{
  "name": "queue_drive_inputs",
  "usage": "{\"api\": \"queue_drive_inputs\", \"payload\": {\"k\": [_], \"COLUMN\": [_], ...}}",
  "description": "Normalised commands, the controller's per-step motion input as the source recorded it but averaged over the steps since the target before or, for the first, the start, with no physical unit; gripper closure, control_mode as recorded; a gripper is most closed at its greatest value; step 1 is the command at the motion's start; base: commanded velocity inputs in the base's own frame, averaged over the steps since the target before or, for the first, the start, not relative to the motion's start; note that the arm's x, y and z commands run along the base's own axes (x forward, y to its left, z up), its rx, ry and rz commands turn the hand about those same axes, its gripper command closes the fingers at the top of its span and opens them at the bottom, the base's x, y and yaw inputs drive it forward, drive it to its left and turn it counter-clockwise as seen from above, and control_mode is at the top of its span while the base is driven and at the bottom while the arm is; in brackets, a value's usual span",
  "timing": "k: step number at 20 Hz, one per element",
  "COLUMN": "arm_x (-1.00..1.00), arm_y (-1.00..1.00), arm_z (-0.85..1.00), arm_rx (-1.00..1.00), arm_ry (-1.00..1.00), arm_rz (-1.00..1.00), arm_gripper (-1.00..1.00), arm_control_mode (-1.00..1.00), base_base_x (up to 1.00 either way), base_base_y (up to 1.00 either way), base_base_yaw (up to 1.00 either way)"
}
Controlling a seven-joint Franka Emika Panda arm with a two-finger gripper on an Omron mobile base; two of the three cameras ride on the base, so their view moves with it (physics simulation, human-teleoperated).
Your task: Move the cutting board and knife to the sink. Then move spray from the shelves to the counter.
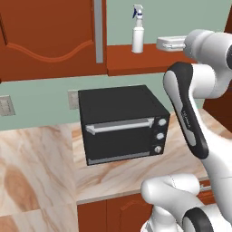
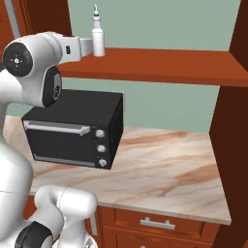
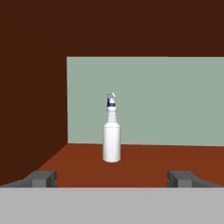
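Note:
The spray (image 3: 111, 135) is a small white bottle with a pale trigger nozzle. It stands upright on the reddish-brown shelves (image 3: 140, 164), against the green wall. In the hand view it sits centred ahead of my gripper (image 3: 113, 179), a short way off and untouched. The two dark fingertips (image 3: 41, 178) stand wide apart, so the gripper is open and holds nothing. From the left base the gripper (image 1: 159, 43) hovers just right of the spray (image 1: 137, 31) at shelf height. From the right base the gripper (image 2: 88, 47) is close beside the spray (image 2: 98, 38). The cutting board, knife and sink are out of view.
A black toaster oven (image 1: 122, 124) stands on the beige marble counter (image 1: 36, 158) under the shelves (image 2: 160, 65). The counter (image 2: 160, 164) stretches right of the oven (image 2: 72, 128). A tall reddish-brown cabinet side (image 2: 235, 121) bounds the right. Cabinet doors (image 1: 50, 36) hang at upper left.

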Motion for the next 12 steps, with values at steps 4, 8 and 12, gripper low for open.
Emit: {"api": "queue_drive_inputs", "payload": {"k": [4, 8, 12], "arm_x": [0.2, 0.21, 0.17], "arm_y": [0.0, 0.0, 0.0], "arm_z": [0.0, 0.0, 0.0], "arm_rx": [0.0, 0.0, 0.0], "arm_ry": [0.11, 0.03, 0.01], "arm_rz": [0.0, 0.0, 0.0], "arm_gripper": [-1.0, -1.0, -1.0], "arm_control_mode": [-1.0, -1.0, -1.0], "base_base_x": [0.0, 0.0, 0.0], "base_base_y": [0.0, 0.0, 0.0], "base_base_yaw": [0.0, 0.0, 0.0]}}
